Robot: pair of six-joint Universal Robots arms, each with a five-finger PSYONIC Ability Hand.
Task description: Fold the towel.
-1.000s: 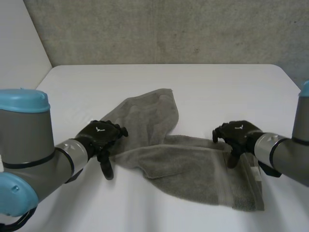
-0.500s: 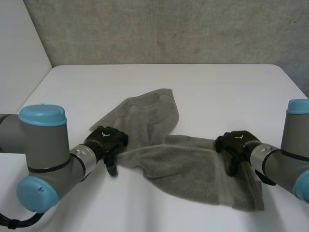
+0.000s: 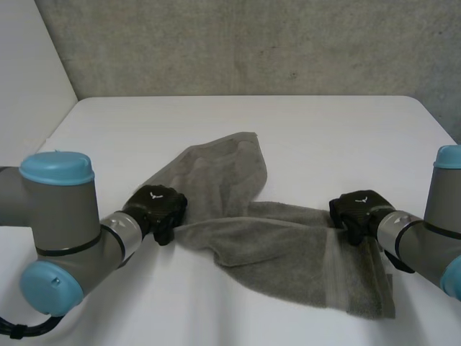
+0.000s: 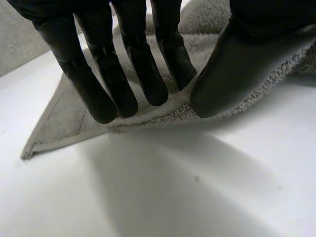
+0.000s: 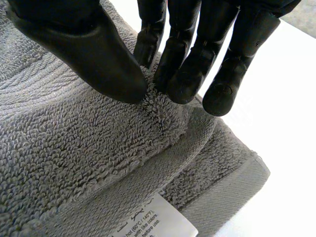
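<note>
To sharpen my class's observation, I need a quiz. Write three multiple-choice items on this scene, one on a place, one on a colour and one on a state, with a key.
1. Where is the white label?
A. on the towel, near the right hand
B. on the wall
C. on a blue arm cap

2. What colour is the towel?
A. red
B. grey
C. yellow

3. What is the right hand doing?
A. lying flat on the wall
B. hanging open, touching nothing
C. pinching a fold of the towel

Key: 1 A, the label lies on the towel's edge beyond the fingertips. 2 B, its pile is grey in every view. 3 C, thumb and fingers squeeze a ridge of cloth.
</note>
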